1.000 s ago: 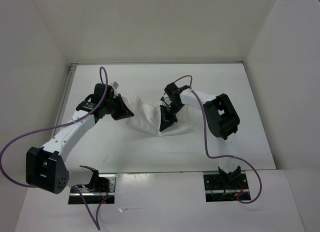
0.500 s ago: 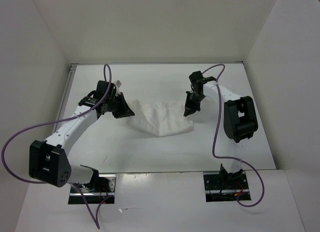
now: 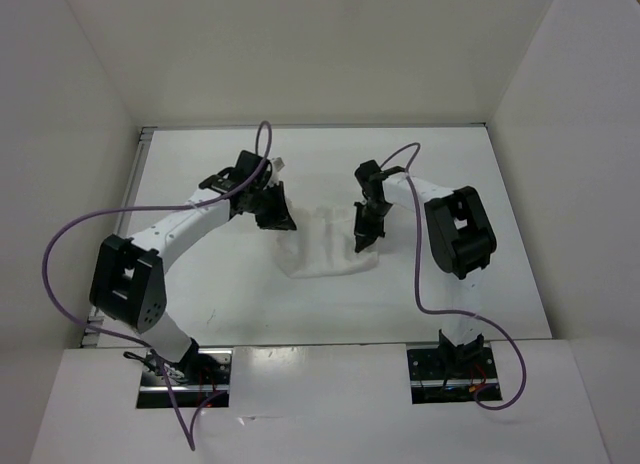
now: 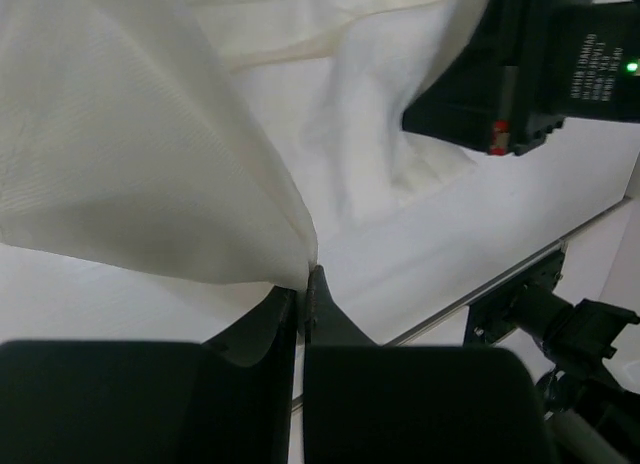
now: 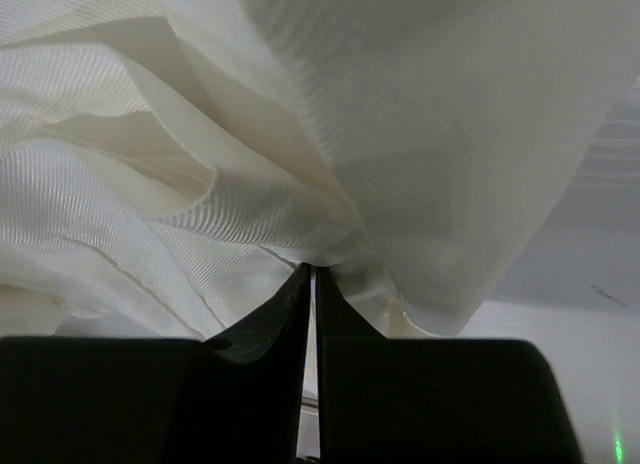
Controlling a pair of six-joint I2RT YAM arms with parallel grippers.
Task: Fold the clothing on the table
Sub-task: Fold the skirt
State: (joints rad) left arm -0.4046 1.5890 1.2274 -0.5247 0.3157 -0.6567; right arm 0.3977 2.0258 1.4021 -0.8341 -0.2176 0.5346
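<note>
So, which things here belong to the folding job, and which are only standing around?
Part of the job: the clothing, the table, the left claw and the right claw, both pinching it.
Not part of it: the purple cables, the white walls, the metal base plates.

On the table (image 3: 470,284), the clothing (image 3: 325,249) between left end effector (image 3: 283,222) and right end effector (image 3: 361,245).

The clothing (image 5: 420,134) is soft cloth (finely ribbed), the table (image 3: 250,304) somewhat glossy.
</note>
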